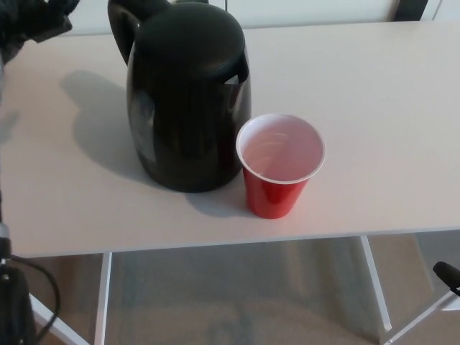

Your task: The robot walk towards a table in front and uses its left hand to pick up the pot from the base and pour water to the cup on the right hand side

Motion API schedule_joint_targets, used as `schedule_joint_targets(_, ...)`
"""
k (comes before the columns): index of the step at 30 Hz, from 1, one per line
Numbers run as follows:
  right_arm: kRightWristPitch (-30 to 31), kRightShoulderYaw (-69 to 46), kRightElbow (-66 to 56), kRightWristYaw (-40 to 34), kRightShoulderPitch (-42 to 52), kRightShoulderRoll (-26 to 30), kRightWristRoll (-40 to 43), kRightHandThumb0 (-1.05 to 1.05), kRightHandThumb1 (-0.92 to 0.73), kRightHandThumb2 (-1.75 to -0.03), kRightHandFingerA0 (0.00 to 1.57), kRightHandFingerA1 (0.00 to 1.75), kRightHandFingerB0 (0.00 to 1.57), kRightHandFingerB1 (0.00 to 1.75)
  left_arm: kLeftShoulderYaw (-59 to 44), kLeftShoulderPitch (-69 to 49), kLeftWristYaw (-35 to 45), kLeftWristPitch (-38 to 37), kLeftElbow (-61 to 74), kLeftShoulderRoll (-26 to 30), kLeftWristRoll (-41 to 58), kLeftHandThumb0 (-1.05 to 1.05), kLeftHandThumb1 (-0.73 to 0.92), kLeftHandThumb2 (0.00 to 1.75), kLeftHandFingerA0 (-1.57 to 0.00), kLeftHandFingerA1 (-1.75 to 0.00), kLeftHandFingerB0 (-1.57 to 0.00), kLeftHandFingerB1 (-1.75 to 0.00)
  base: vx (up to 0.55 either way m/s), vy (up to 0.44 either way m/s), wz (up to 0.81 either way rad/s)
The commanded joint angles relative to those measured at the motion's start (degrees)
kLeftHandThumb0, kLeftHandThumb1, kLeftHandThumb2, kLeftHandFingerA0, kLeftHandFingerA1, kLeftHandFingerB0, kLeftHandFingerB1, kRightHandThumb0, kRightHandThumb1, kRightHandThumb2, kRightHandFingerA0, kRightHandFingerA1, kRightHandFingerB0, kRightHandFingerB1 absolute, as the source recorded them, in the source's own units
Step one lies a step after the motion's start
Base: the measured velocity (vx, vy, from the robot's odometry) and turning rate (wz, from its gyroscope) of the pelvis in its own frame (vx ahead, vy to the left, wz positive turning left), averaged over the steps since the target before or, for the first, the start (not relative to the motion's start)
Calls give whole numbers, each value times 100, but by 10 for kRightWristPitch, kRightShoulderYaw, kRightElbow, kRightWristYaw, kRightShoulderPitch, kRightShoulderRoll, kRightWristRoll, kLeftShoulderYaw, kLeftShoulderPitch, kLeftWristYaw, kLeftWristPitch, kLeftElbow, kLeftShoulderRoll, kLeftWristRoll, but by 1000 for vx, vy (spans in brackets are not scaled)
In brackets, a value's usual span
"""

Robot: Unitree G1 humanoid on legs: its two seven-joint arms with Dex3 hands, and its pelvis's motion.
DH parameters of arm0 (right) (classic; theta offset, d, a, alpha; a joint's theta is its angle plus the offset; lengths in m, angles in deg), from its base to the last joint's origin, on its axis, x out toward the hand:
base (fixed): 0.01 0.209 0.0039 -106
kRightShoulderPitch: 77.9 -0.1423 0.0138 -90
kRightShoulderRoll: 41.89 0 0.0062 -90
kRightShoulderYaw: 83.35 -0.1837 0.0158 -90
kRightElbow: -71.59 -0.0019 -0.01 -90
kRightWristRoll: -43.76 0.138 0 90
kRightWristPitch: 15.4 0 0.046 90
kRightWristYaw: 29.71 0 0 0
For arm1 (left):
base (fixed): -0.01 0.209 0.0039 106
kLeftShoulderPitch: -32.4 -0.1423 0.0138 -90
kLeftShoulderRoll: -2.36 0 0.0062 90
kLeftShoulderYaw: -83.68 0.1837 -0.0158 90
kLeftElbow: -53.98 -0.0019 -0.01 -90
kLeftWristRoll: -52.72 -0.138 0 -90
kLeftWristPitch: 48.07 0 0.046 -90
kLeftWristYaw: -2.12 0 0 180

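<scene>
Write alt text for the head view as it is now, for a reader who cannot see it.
A black electric kettle stands upright on a white table, with a red plastic cup, white inside, close against its right side near the front edge. The robot's black left hand shows only partly at the top left corner, apart from the kettle's handle.

You are looking at a black plastic kettle-shaped pot [188, 100]: its body is glossy and throws back pale reflections, while its domed lid looks smoother and duller. Beside it, the red plastic cup [277, 167] has a shiny outer wall and a pale, smooth inside. The white tabletop [381, 115] looks matt and even.
</scene>
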Motion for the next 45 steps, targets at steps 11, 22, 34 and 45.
schedule_joint_targets(11, -6, 11, 13, 17, 61, 7, -16, -30, -47, -95, 32, 71, 13, 54, -207, -613, 223, -71, 445, -52, 249, -63, 42, 79, 0, -22, 0, -14, 0, 0, 0)
schedule_joint_targets(22, -29, 16, 26, 23, 112, 2, -27, -35, -70, -60, 18, 70, 21, 49, -415, -801, 194, -229, 336, -155, 253, -67, 55, 80, -18, -44, -11, -38, 0, 0, 0)
schedule_joint_targets(34, -47, 4, 69, 31, 91, 7, -17, -27, -46, -95, 24, 65, 15, 55, -406, -787, 153, -390, -111, -56, 128, -37, 47, 104, -2, -48, -1, -48, 0, 0, 0)
schedule_joint_targets(45, -34, 21, 126, 26, 46, 19, -32, -23, -49, -95, 23, 64, 14, 55, -151, -661, 202, -310, -252, 45, -5, -71, 53, 89, 0, -30, -3, -29, 0, 0, 0)
